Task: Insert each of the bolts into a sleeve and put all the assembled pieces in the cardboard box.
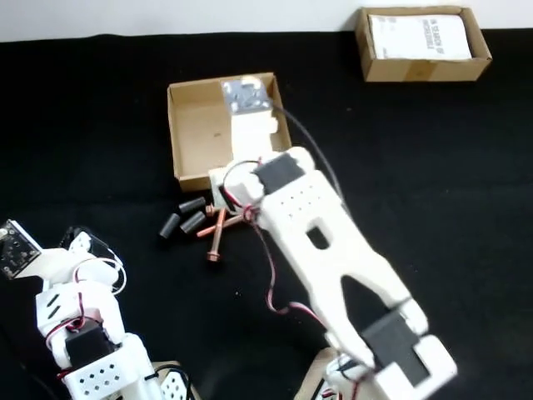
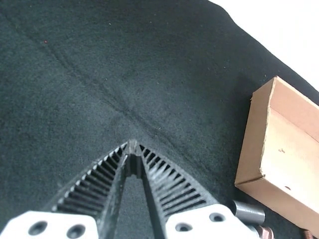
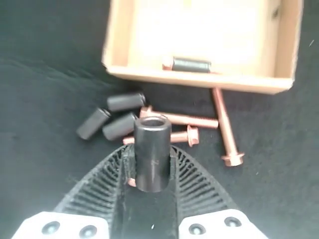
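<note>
Since the sleeve [image 3: 152, 142] is looking like a dark, smooth metal tube, prob. stiff, weighty & slippery, the right gripper [image 3: 150, 158] is clamping it round the barrel, just near-side of the cardboard box [image 3: 199, 79] above loose bolts [image 3: 223, 124], while the left gripper [image 2: 132, 147] is sitting closed & empty, near left.

The cloth [image 1: 433, 208] looks matt — bolts [image 3: 184, 120], coppery metal.

Covered and cropped parts
In the high view the right arm [image 1: 333, 250] covers a corner of the cardboard box [image 1: 200, 125] and one end of the bolts [image 1: 218, 233]. In the left wrist view a sleeve [image 2: 247, 213] sits half behind the left gripper [image 2: 132, 147], and the box runs off the edge.
</note>
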### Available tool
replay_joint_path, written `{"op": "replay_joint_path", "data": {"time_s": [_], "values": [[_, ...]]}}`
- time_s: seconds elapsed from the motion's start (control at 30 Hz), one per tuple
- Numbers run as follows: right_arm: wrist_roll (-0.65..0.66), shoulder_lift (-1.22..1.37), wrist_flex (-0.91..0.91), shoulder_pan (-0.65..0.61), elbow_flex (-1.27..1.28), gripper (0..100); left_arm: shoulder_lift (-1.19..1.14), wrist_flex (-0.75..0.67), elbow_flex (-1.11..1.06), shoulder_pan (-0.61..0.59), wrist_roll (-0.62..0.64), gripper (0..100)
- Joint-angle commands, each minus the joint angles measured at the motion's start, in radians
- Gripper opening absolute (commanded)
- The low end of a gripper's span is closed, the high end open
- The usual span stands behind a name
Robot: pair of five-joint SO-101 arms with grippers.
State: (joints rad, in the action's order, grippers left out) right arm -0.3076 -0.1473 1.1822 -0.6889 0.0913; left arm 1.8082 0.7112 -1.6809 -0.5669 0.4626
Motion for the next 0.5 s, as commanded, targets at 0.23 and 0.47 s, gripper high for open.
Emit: {"op": "replay_joint_path", "data": {"time_s": [0.23, 0.47], "values": [[0.018, -0.478, 0.257, 0.074, -0.045, 0.7, 0.002, 0.153, -0.015, 0.131, -0.149, 1], [0.018, -0.728, 0.478, 0.371, -0.041, 0.7, 0.001, 0.199, 0.015, 0.228, -0.193, 1]]}}
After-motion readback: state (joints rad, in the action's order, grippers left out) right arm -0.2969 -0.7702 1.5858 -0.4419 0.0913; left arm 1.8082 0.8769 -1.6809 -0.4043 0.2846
